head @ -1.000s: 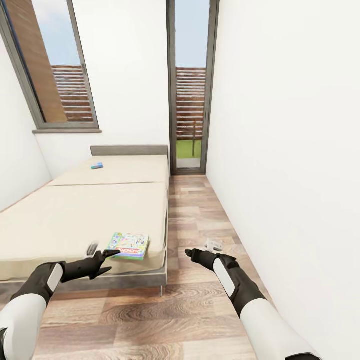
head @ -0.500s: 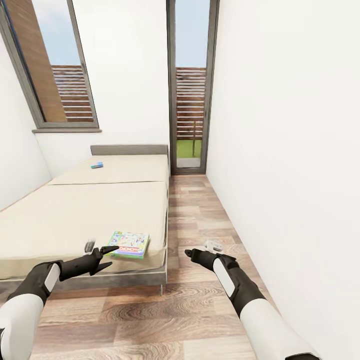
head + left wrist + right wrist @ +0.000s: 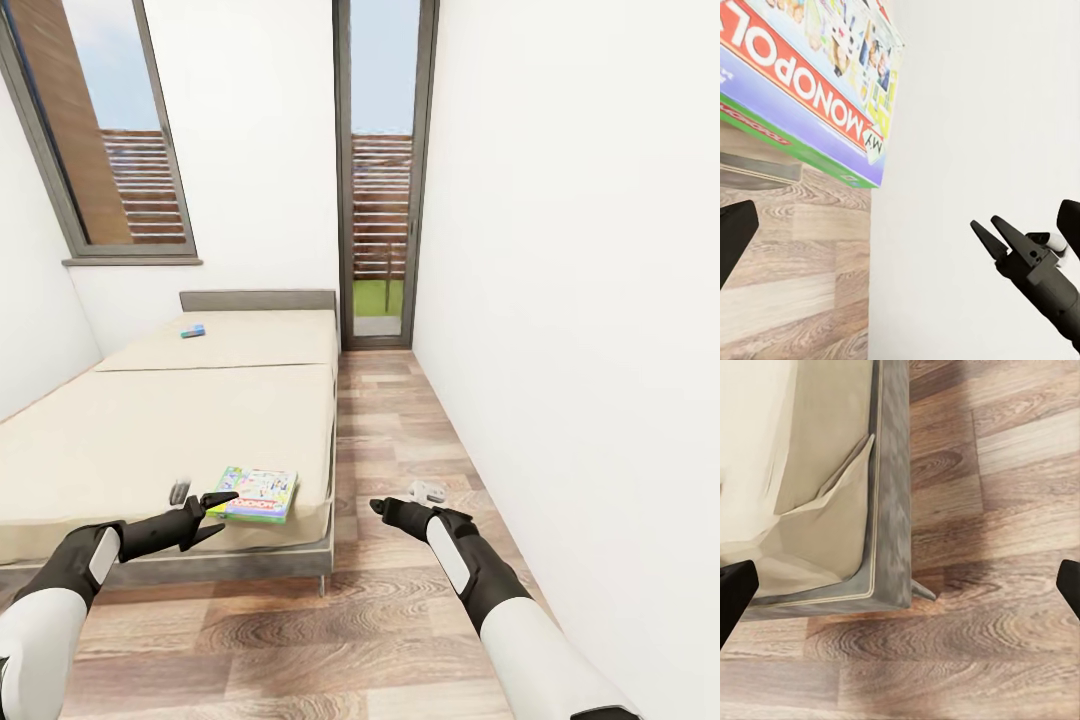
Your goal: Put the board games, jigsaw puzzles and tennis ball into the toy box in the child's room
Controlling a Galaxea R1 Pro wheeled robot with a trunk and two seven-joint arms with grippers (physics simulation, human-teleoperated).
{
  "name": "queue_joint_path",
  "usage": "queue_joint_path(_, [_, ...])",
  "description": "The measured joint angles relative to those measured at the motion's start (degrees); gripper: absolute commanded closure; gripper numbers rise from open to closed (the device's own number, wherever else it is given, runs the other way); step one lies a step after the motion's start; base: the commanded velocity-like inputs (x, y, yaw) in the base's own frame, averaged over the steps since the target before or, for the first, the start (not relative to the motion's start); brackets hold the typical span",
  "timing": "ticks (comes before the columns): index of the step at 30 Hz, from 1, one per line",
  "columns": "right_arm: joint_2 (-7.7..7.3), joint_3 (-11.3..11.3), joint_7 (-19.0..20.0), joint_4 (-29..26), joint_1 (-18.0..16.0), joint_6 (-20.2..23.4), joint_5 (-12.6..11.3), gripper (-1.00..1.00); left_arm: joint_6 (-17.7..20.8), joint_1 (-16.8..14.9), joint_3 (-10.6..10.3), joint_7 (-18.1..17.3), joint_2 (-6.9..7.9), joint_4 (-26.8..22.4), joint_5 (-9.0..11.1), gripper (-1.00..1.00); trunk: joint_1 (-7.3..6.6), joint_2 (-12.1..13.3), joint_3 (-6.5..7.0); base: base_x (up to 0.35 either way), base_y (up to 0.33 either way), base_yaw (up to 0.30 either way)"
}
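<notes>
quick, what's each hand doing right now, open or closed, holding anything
Left hand: open, empty, fingertips at the near edge of the Monopoly box on the bed.
Right hand: open, empty, over the wood floor.

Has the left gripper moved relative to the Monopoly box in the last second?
No. The left gripper has stayed in place beside the Monopoly box on the bed; its tip is still at the box's near-left edge.

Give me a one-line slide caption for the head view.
Left gripper open beside the Monopoly board game at the bed corner; right gripper over wood floor.
</notes>
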Motion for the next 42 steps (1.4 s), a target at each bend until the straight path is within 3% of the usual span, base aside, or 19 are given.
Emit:
queue_joint_path(7, [-0.07, -0.04, -0.13, -0.02, 0.00, 0.39, -0.01, -1.00, 0.00, 0.00, 0.07, 0.00, 0.00, 0.00, 0.00, -1.00, 0.00, 0.00, 0.00, 0.002, 0.000, 0.000])
queue_joint_path(17, [-0.37, -0.07, 0.07, -0.02, 0.00, 4.19, -0.54, -1.00, 0.00, 0.01, 0.09, 0.00, 0.00, 0.00, 0.11, -1.00, 0.00, 0.00, 0.00, 0.000, 0.000, 0.000])
queue_joint_path(28, [0.30, -0.11, 0.14, -0.13, 0.00, 3.86, -0.52, -1.00, 0.39, 0.01, 0.22, -0.37, -0.81, 0.00, 0.32, -1.00, 0.00, 0.00, 0.00, 0.000, 0.000, 0.000])
queue_joint_path(36, [0.05, -0.03, 0.07, -0.12, -0.04, 3.80, -0.51, -1.00, 0.42, 0.01, 0.18, -0.37, -0.79, 0.00, 0.29, -1.00, 1.75, -3.19, -1.43, 0.000, 0.000, 0.000])
queue_joint_path(42, [-0.04, -0.02, 0.07, -0.12, -0.06, 3.80, -0.52, -1.00, 0.44, 0.01, 0.18, -0.37, -0.74, 0.00, 0.32, -1.00, 1.76, -3.21, -1.44, 0.000, 0.000, 0.000])
